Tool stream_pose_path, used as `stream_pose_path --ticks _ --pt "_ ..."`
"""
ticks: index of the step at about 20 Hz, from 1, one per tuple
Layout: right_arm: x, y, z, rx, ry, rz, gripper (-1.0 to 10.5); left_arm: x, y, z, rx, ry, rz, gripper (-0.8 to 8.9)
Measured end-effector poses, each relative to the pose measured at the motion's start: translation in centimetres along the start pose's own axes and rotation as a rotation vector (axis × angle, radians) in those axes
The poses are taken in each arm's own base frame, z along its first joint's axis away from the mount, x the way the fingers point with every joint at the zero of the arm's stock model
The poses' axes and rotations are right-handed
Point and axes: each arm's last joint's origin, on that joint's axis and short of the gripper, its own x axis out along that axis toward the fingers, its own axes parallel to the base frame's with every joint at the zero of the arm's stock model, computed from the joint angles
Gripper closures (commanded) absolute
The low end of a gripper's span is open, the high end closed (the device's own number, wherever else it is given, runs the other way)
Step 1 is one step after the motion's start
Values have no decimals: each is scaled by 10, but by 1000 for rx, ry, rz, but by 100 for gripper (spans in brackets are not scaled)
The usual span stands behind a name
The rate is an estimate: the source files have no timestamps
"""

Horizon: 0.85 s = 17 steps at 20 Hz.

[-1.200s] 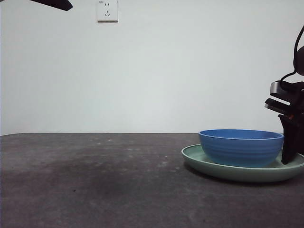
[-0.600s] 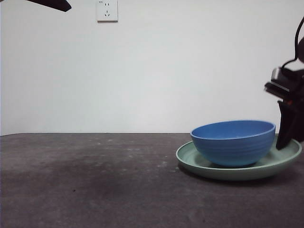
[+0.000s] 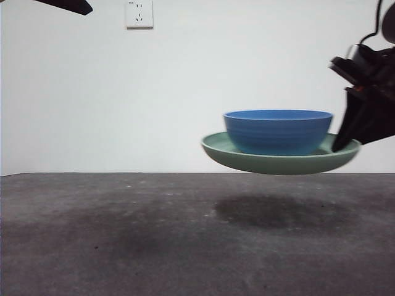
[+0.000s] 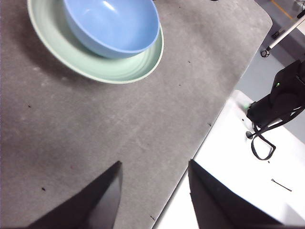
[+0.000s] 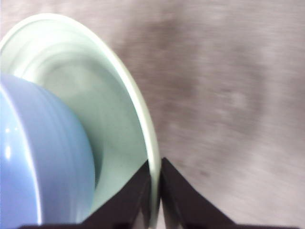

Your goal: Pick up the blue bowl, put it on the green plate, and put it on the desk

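Clamping plate (image 3: 281, 161) rim: right gripper (image 5: 155, 183), jaws pinched on rim edge, one inside, one outside. You see plate airborne above desk (image 3: 123, 234), roughly level, shadow on desk beneath. Bowl (image 3: 278, 131) sits upright inside plate, off-centre, away from gripper. Left gripper (image 4: 152, 191) hovers well apart over desk edge, jaws partly open, holding nothing.

In the right wrist view the counter (image 5: 228, 95) is smeared by motion blur, and the blue bowl (image 5: 43, 157) and green plate (image 5: 119, 119) run off the picture's edge. In the front view the right end effector (image 3: 345, 145) is cut by the frame, its lower jaw apparently hidden behind the plate's rim.
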Motion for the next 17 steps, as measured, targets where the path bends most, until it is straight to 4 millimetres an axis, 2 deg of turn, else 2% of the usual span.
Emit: stream_pose_path --ticks 8,13,17 --pt "33 53 -4 -75 -27 70 939 0 0 0 -2 3 0 591" --pt "67 57 -8 -40 25 59 939 0 0 0 -2 3 0 591" --pt "92 57 -4 -22 35 60 939 0 0 0 -2 3 0 591"
